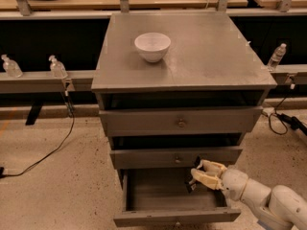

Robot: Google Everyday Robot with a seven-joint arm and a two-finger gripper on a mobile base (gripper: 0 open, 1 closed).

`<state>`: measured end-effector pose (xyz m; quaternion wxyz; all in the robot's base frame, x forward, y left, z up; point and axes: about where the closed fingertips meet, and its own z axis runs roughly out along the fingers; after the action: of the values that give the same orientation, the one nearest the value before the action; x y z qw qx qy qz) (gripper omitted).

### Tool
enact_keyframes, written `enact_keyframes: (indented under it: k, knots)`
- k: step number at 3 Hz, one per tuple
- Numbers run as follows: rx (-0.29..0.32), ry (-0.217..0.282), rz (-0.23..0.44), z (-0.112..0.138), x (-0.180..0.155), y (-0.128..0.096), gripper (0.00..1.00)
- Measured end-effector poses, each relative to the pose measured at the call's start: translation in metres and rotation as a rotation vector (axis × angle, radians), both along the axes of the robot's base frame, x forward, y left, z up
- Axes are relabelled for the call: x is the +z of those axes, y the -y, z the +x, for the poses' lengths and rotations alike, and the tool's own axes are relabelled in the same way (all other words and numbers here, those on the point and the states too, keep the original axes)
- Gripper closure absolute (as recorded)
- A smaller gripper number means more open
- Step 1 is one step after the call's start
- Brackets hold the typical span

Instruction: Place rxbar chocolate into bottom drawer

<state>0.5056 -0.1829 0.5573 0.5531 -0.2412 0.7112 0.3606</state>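
Gripper (199, 175) shown over the right side of the open bottom drawer (177, 218), its jaws closed on the rxbar chocolate (191, 186), which is held above the drawer floor. If released against the side wall, the bar could be left propped on edge.

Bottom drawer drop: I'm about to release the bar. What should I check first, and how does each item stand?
1. Bottom drawer pulled out, inside exposed: ok.
2. Hand over the drawer opening: ok, it is at the right rear, inside the drawer's edges.
3. rxbar chocolate held in the hand: ok, a small dark bar hangs below the fingertips.
4. Bar low enough to touch the drawer floor: cannot tell.
5. Clearance to the middle drawer: cannot tell. It is partly open and the hand sits just under its front.
6. Drawer floor beneath the bar free of other things: ok in the part that shows.
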Motion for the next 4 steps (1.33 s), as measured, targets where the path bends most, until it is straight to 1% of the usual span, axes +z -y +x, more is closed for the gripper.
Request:
enact_keyframes:
  k: [1,2,3,4]
  knots:
    - [-0.022,-0.026,0.005,0.007,-0.038,0.006,1.00]
    - [-0.022,-0.026,0.005,0.007,-0.038,0.006,1.00]
    - [-0.061,-0.037,-0.022,0.018,-0.067,0.015,1.00]
    - [-0.134,-0.072,-0.054,0.033,-0.122,0.040,1.00]
